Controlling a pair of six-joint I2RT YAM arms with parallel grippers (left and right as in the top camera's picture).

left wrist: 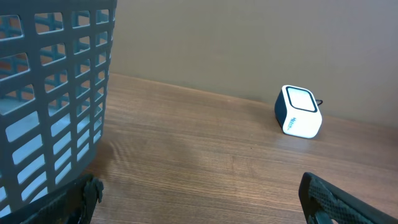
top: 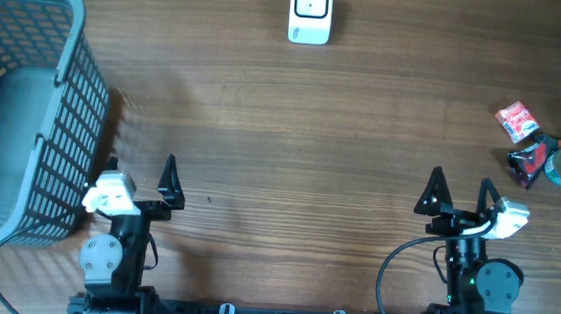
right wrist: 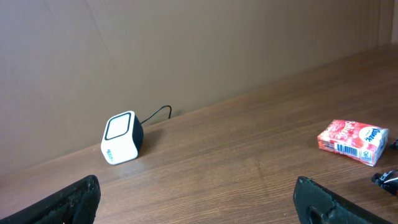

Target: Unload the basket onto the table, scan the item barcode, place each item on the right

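Jaws wide, left claw (top: pixel 139 174) and right claw (top: pixel 460 196) point forward.

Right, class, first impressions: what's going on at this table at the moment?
Nothing is being handled yet. The left gripper and right gripper both sit open and empty at the near edge. The barcode scanner stands at the far edge. A red carton lies at the right among other small items, and a blue-grey basket sits at the left.

Left fingers (top: pixel 170 174) spread wide, right fingers (top: pixel 435 190) spread wide
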